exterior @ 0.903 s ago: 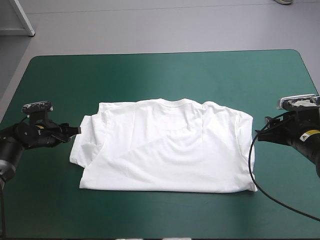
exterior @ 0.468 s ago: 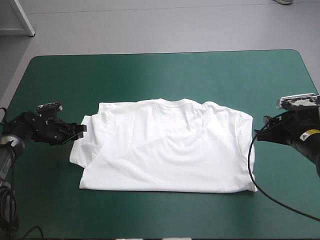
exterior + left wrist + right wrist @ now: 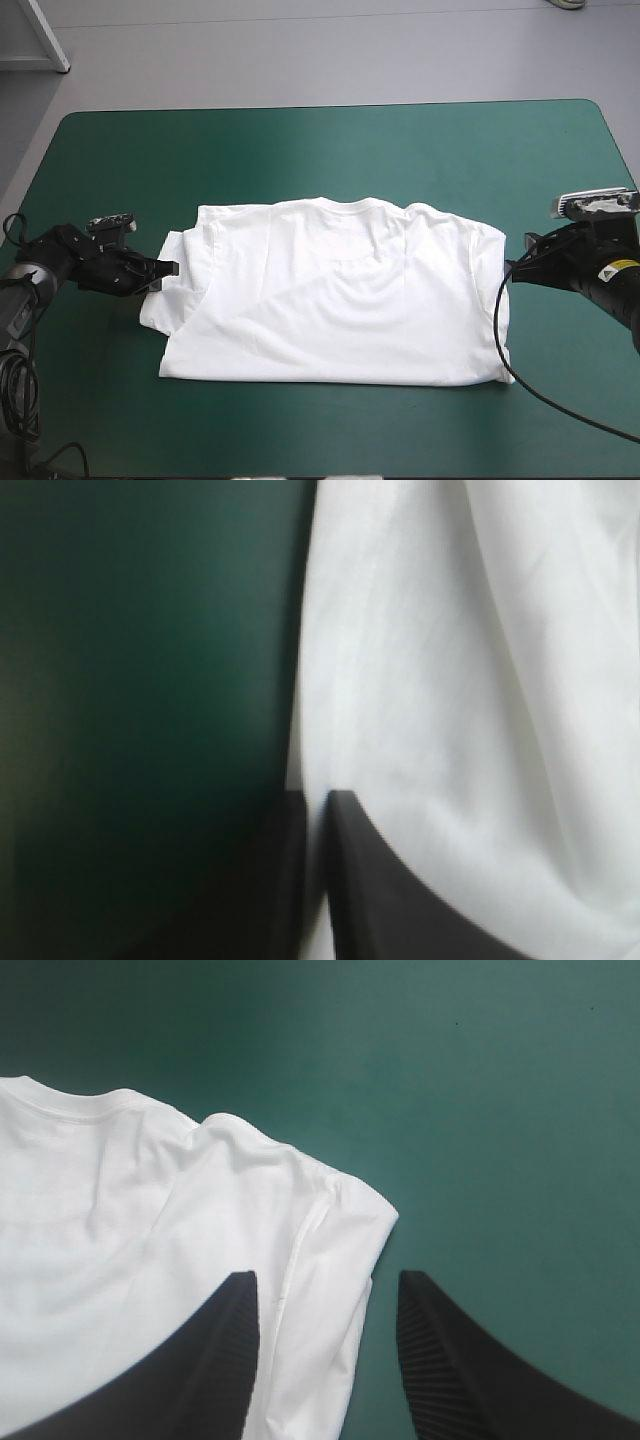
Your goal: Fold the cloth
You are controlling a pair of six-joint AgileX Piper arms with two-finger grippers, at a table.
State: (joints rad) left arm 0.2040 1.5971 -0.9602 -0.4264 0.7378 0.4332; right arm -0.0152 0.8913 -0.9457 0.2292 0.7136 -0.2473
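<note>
Two robot arms are reaching in from opposite sides of the table with the teal-green cover. Between them the white short-sleeved T-shirt is lying flat near the middle of the table, a little toward the near edge. Its collar is pointing toward the far edge. A long diagonal crease is running across the front, where one layer is lying over another. On the left side the cloth is sitting in several overlapping folds.

The left gripper is resting low on the table, touching the T-shirt's left edge. In the left wrist view this gripper is showing its two broad black fingers pressed almost together. A thin strip of white cloth is showing in the narrow slit between them, so the gripper is pinching the hem. White fabric is filling the space ahead of it on one side and bare teal-green cover on the other.

The right gripper is hovering just beside the T-shirt's right edge. In the right wrist view this gripper is standing with its fingers spread wide. One finger is lying over the white cloth and the other over bare cover. The folded right edge is running between them, not gripped.
</note>
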